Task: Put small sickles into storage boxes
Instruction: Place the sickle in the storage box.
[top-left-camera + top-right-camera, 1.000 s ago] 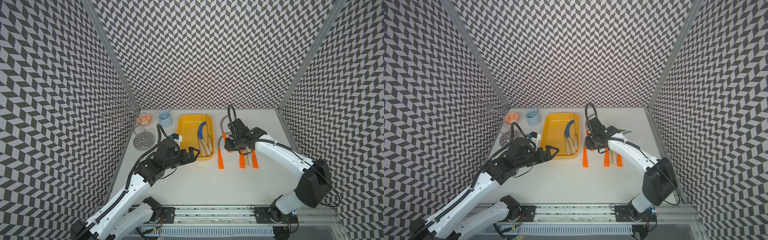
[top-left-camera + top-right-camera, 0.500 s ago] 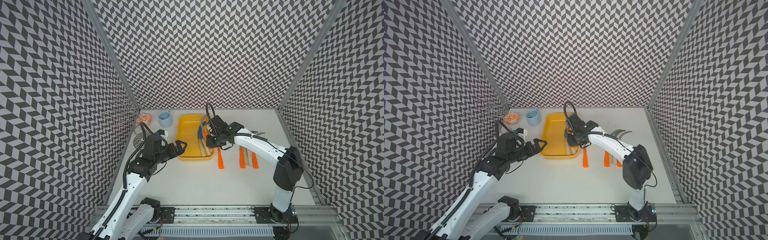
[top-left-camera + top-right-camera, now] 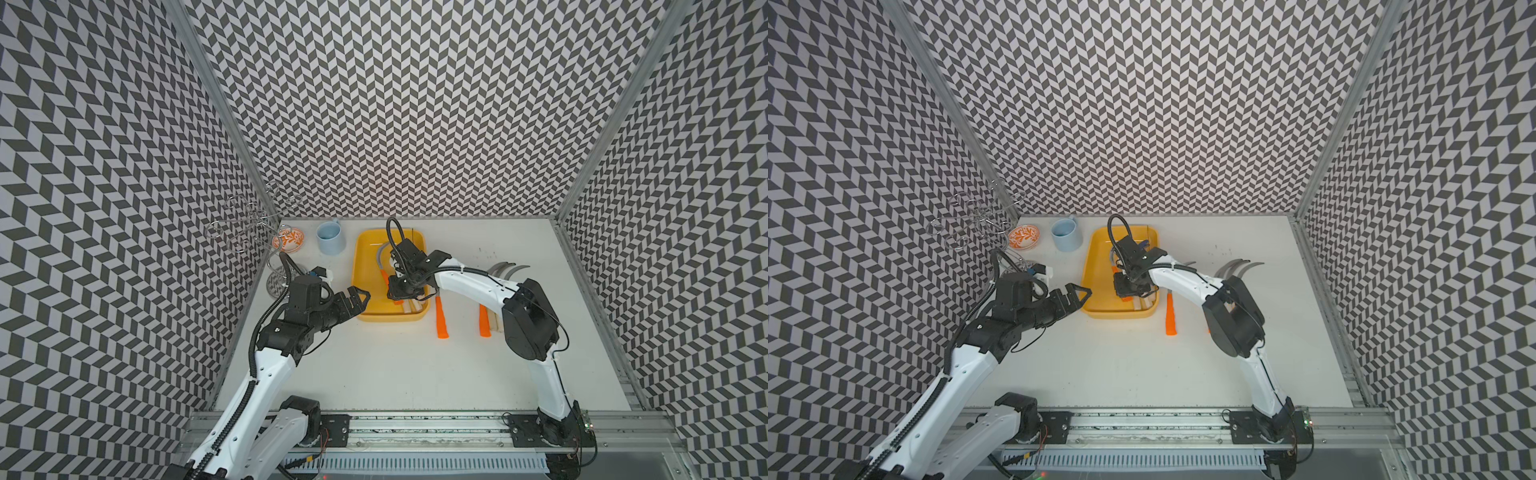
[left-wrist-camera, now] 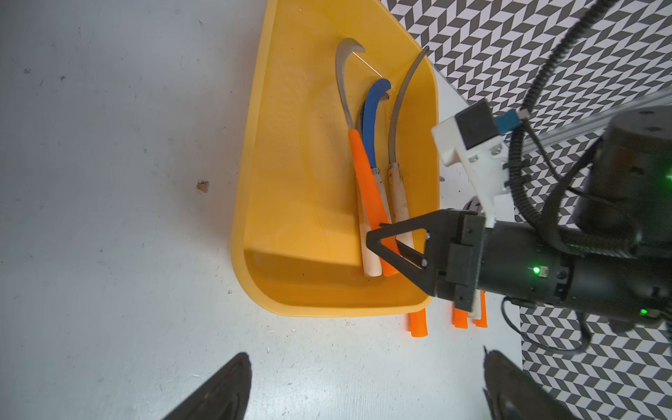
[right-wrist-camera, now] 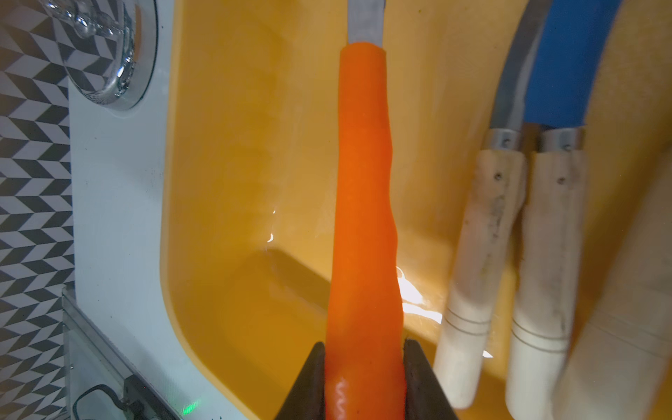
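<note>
Unlike the top views, the right wrist view shows the right claw point(image 5: 363, 367) pinching an orange sickle point(image 5: 363, 200) inside the tray point(image 5: 218, 218); the left claw point(image 3: 358, 300) gapes wide.

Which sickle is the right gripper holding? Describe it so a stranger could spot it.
Find the yellow tray near the table's back edge. There, the right gripper clamps one sickle by its handle end. It alone in the tray has an orange handle; its neighbours have pale wooden ones.

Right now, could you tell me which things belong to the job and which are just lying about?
Job: yellow tray; orange-handled sickle in right gripper; stored sickles; loose sickles on table.
Lying about: light-blue mug; patterned bowl; wire stand.
</note>
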